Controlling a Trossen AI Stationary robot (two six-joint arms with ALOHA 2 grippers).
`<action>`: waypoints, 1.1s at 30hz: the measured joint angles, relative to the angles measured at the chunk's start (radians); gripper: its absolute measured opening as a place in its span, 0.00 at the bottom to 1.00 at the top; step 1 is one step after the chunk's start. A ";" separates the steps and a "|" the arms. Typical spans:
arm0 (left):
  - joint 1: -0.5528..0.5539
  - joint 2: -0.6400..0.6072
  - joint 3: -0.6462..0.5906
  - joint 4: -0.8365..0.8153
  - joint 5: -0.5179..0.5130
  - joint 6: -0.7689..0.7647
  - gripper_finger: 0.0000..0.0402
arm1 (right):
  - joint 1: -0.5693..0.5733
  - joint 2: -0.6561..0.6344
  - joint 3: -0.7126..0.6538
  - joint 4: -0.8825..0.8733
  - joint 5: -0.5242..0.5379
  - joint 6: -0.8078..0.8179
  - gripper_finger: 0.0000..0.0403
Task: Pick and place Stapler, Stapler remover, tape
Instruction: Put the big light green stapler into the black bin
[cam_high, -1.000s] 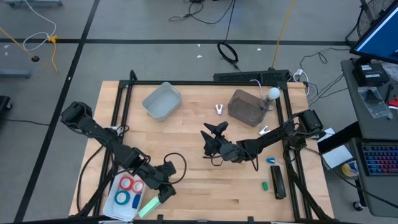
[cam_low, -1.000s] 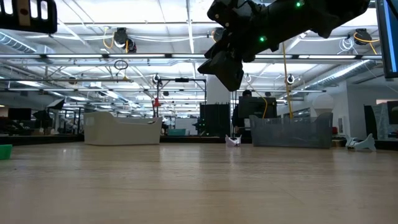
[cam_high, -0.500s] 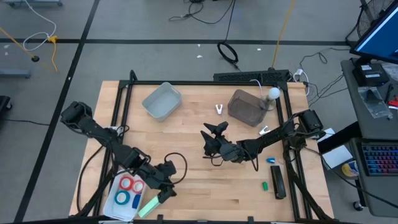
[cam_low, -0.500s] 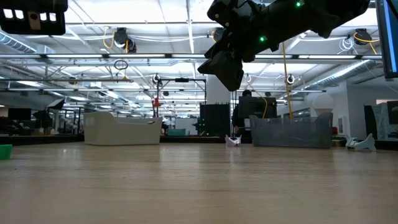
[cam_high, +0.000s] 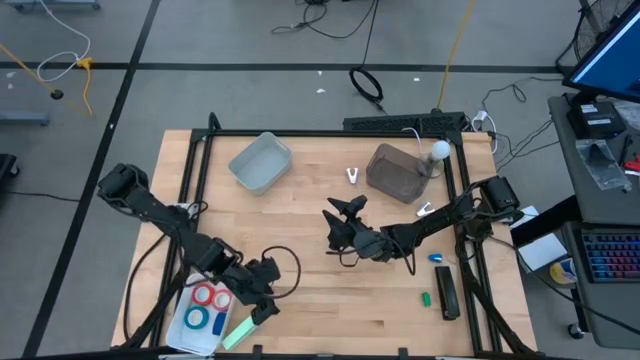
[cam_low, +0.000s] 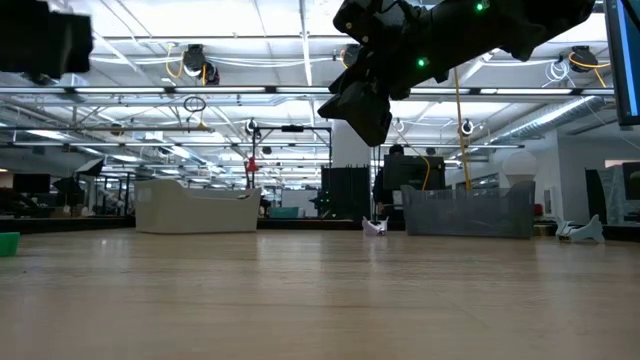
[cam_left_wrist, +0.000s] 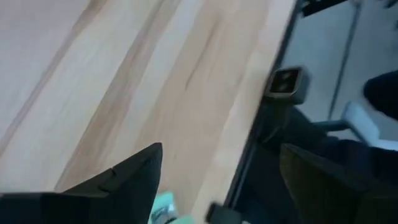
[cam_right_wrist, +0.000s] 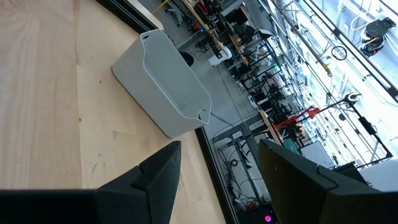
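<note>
Red and blue tape rolls (cam_high: 208, 307) lie in a white tray (cam_high: 183, 336) at the table's near left corner. A pale green oblong thing (cam_high: 238, 332) lies beside the tray at the near edge; in the left wrist view a bit of it (cam_left_wrist: 164, 209) shows below the fingers. My left gripper (cam_high: 263, 312) (cam_left_wrist: 221, 152) hangs open just over its far end. My right gripper (cam_high: 345, 208) (cam_right_wrist: 217, 149) (cam_low: 365, 110) waits open above the table's middle. A black stapler (cam_high: 447, 293) lies at the near right. A small white stapler remover (cam_high: 352, 176) sits at the far middle.
A light grey bin (cam_high: 260, 162) and a dark grey bin (cam_high: 395, 170) stand at the far side. A small green piece (cam_high: 425, 298), a blue piece (cam_high: 437, 257) and a white piece (cam_high: 425, 210) lie near the right rail. Bare wood lies between the two arms.
My left gripper has opened its fingers over the pale green thing at the near edge and has come down a little. The green thing stays lying by the tray.
</note>
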 joint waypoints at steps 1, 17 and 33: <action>0.000 0.009 0.004 -0.017 0.000 -0.015 0.80 | 0.000 0.000 0.000 0.000 0.000 0.000 0.52; -0.047 0.376 0.499 -0.634 0.108 -0.016 0.78 | 0.001 0.000 0.000 0.000 -0.001 0.000 0.52; -0.119 0.414 0.514 -0.708 0.148 -0.167 0.81 | 0.020 0.000 0.000 0.000 -0.002 0.007 0.52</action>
